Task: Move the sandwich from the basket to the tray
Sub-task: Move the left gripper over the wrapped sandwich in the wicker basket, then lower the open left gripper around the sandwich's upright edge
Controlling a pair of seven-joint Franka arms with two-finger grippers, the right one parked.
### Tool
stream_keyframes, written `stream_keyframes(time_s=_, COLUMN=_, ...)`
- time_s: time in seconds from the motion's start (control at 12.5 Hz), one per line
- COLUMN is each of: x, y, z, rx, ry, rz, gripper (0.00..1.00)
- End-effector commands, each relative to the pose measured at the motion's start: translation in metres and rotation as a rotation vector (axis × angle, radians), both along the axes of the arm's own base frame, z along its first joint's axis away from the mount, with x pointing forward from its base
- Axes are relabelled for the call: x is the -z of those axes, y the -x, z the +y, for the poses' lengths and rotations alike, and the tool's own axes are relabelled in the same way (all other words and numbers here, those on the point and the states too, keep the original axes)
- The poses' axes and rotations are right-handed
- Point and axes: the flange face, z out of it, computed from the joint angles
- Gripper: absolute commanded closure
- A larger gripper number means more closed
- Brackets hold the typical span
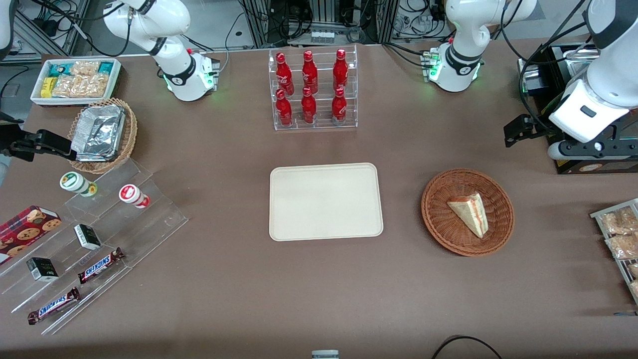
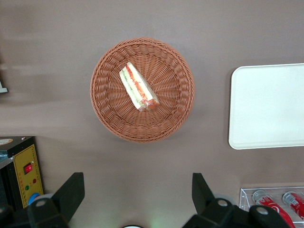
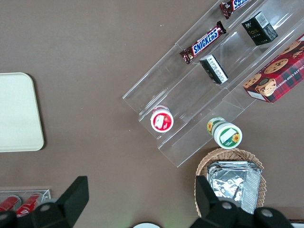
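1. In the front view I see one sandwich (image 1: 469, 213) lying in the basket (image 1: 438, 217), beside one bare tray (image 1: 325, 202). Six red bottles (image 1: 309, 87) stand in a clear rack farther from the camera.
2. In the left wrist view my gripper (image 2: 137, 192) hangs released above the table, near the basket (image 2: 175, 95). Here I see the cut edge of the sandwich (image 2: 137, 87): red, orange and green layers in pale bread.
3. In the right wrist view I count two Snickers bars (image 3: 203, 42).
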Motion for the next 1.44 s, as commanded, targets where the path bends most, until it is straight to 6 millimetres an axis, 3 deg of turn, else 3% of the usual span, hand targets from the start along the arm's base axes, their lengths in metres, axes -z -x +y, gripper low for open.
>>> stream_keyframes(time_s=0.0, x=-0.003, y=-0.008, z=0.001, rx=0.017, ry=-0.001, rz=-0.016, gripper=0.00)
stream_keyframes(time_s=0.16, x=0.001, y=-0.008, z=0.000, rx=0.012, ry=0.006, rz=-0.011, gripper=0.00)
stream_keyframes(time_s=0.32, x=0.025, y=-0.009, z=0.000, rx=0.012, ry=0.002, rz=0.015, gripper=0.00)
stream_keyframes(time_s=0.88, x=0.173, y=0.002, z=0.001, rx=-0.002, ry=0.000, rz=-0.050, gripper=0.00)
stream_keyframes(time_s=1.12, x=0.221, y=0.007, z=0.004, rx=-0.017, ry=0.009, rz=-0.097, gripper=0.00)
stream_keyframes(time_s=1.36, x=0.254, y=0.000, z=0.003, rx=-0.198, ry=0.011, rz=-0.091, gripper=0.00)
